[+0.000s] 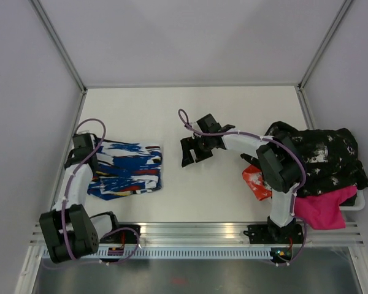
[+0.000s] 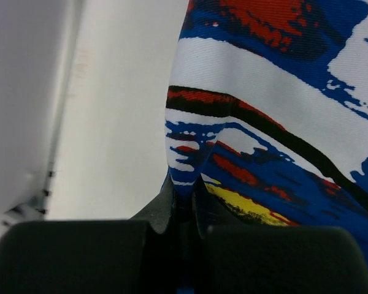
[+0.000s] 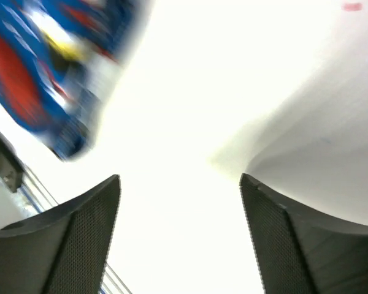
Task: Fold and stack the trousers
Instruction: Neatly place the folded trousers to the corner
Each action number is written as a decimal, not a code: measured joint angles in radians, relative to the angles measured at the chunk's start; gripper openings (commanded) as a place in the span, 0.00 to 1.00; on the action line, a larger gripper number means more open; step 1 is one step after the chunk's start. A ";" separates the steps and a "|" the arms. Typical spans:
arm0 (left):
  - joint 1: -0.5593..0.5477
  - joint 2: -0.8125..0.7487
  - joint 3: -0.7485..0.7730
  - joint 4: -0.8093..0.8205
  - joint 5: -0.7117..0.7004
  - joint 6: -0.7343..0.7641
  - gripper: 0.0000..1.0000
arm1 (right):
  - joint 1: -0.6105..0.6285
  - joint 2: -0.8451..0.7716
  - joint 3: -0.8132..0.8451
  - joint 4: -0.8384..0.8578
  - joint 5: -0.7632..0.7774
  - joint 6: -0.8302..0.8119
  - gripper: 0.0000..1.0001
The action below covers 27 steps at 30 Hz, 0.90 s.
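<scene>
Trousers (image 1: 127, 169) lie folded at the left of the table (image 1: 196, 202). My left gripper (image 2: 183, 205) is pinching their edge; my right gripper (image 3: 179, 202) is spread, empty, mid-table. The fabric looks soft, light and floppy, so grip folded edges through all layers

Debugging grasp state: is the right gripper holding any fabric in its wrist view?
No, the right gripper stands open and empty, with only the table behind it; the trousers lie off to one side.
</scene>
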 measured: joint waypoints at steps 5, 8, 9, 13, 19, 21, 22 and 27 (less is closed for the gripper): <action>0.154 -0.155 -0.129 0.170 -0.048 0.225 0.02 | -0.062 -0.073 0.081 -0.150 0.061 -0.063 0.95; 0.169 -0.190 -0.201 0.233 -0.016 0.368 0.02 | -0.132 -0.144 0.124 -0.175 0.090 -0.076 0.95; 0.174 -0.198 -0.221 0.249 -0.006 0.404 0.02 | -0.154 -0.170 0.129 -0.176 0.104 -0.080 0.95; 0.243 -0.241 -0.268 0.264 0.080 0.497 0.02 | -0.230 -0.221 0.140 -0.185 0.151 -0.092 0.95; 0.314 -0.251 -0.281 0.275 0.158 0.571 0.02 | -0.252 -0.191 0.143 -0.212 0.192 -0.103 0.95; 0.349 -0.229 -0.278 0.285 0.165 0.576 0.26 | -0.250 -0.167 0.151 -0.216 0.197 -0.109 0.95; 0.368 -0.214 -0.270 0.282 0.164 0.578 0.42 | -0.249 -0.156 0.155 -0.218 0.199 -0.111 0.95; 0.397 -0.195 -0.098 0.169 0.111 0.526 0.92 | -0.251 -0.116 0.193 -0.231 0.203 -0.117 0.96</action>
